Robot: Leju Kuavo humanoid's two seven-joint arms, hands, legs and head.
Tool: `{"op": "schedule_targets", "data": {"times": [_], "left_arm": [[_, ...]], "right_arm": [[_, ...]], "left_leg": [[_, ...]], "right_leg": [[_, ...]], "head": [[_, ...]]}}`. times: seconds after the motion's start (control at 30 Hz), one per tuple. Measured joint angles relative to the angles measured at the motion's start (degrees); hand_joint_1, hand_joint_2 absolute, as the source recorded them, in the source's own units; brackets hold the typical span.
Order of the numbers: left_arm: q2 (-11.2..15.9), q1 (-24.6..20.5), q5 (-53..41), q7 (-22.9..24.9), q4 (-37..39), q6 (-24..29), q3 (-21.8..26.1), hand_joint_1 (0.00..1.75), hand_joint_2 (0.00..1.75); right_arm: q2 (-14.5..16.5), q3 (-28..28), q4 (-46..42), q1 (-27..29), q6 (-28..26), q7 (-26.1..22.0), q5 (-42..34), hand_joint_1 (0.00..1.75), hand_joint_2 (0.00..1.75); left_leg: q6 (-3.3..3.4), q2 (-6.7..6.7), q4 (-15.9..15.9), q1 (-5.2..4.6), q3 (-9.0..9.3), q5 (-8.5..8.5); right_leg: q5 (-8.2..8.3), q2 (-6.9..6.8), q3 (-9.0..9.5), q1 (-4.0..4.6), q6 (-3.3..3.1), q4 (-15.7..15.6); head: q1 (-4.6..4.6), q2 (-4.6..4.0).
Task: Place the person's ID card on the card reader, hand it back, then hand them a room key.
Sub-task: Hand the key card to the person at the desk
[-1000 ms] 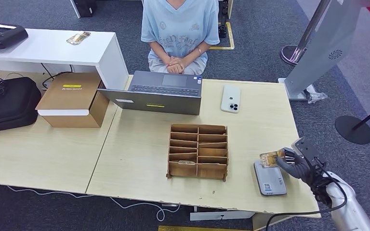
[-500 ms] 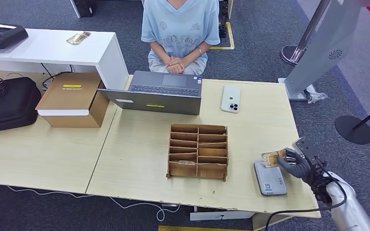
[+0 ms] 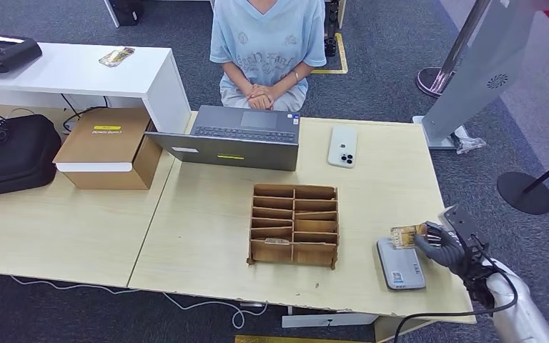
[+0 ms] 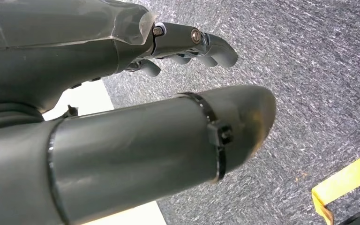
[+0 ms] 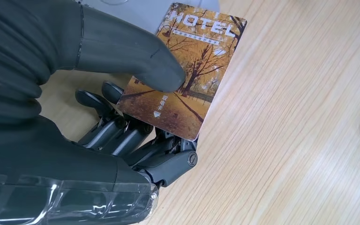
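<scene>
My right hand [image 3: 439, 244] pinches a card [image 3: 404, 234] between thumb and fingers, just above the far edge of the grey card reader [image 3: 400, 265] at the table's near right. In the right wrist view the card [image 5: 192, 79] shows autumn trees and the word HOTEL, with the thumb of my right hand [image 5: 75, 93] pressed on its face. A person [image 3: 267, 43] in a light blue shirt sits behind the table with hands clasped. My left hand [image 4: 122, 93] hangs over grey carpet, fingers loosely apart and holding nothing.
A wooden slotted card holder [image 3: 294, 225] stands left of the reader, with a card [image 3: 277, 241] in a near slot. An open laptop [image 3: 232, 139] and a white phone [image 3: 342, 146] lie at the far edge. A cardboard box [image 3: 107, 148] and black bag [image 3: 11, 151] sit left.
My right hand with the card has drifted slightly right and down toward the reader. Nothing else has moved.
</scene>
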Motion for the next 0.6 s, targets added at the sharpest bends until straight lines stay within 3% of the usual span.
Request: {"op": "schedule_targets", "data": {"times": [0.6], "left_arm": [[0.0,-0.1,-0.7,0.0,0.0,0.0,0.0,0.00,0.00]], "right_arm": [[0.3,-5.4,-6.3,7.0,1.8,1.0,-0.3,1.75,1.75]], "left_leg": [[0.01,0.00,0.0,0.00,0.02,-0.01]], "right_leg": [[0.00,0.00,0.03,0.00,0.01,0.0]], "head": [[0.01,0.00]]}}
